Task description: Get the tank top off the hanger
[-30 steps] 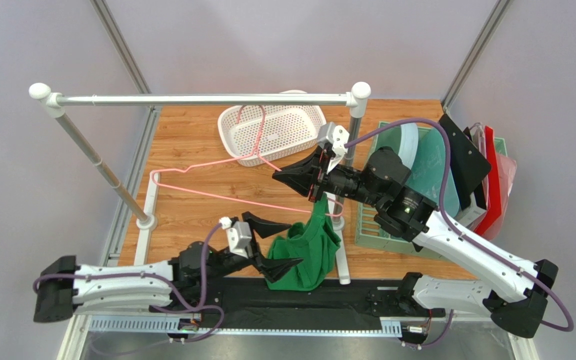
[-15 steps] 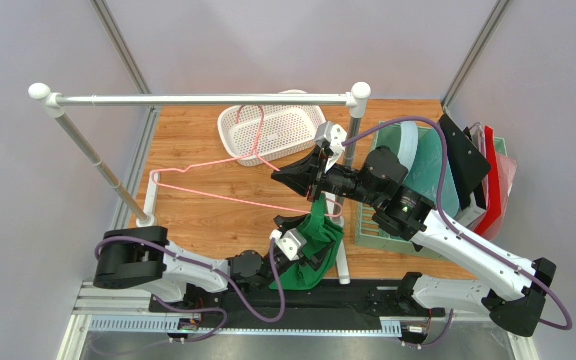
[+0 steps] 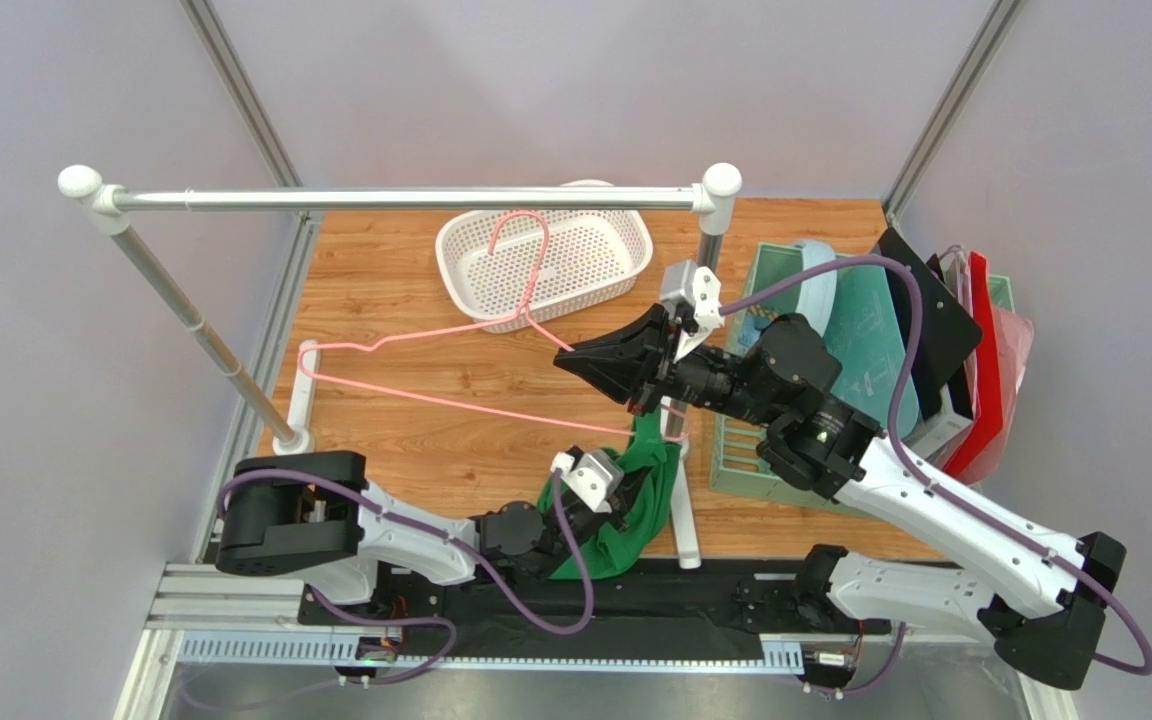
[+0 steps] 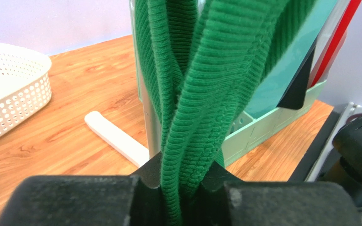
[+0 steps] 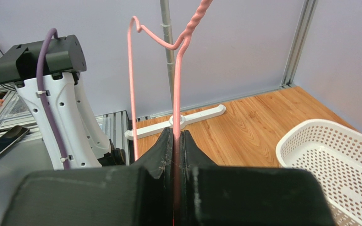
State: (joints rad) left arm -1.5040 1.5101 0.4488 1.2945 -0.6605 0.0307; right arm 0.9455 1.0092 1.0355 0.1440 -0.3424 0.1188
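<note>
Over at nine o'clock the wide end of the pink hanger (image 3: 462, 401) juts out above the wooden table (image 3: 387, 285), its hook curling up over the white basket (image 3: 465, 240) at twelve o'clock, below the silver rail (image 3: 402, 197). Down at six o'clock, close to the near edge, the left gripper (image 4: 180, 186) has its fingers buried in the green tank top (image 3: 645, 483), pinching a bunch of the ribbed fabric between them. The cloth runs up from there in taut bands, just in front of the rail's white post (image 3: 678, 495). Its upper end meets the hanger's end right under the right gripper (image 5: 175, 143); whether it is looped over the wire there, I can't make out. That gripper's fingers are pressed together on the pink wire itself. At three o'clock a pale green rack (image 3: 748, 450) holds upright boards in teal, black and red.
</note>
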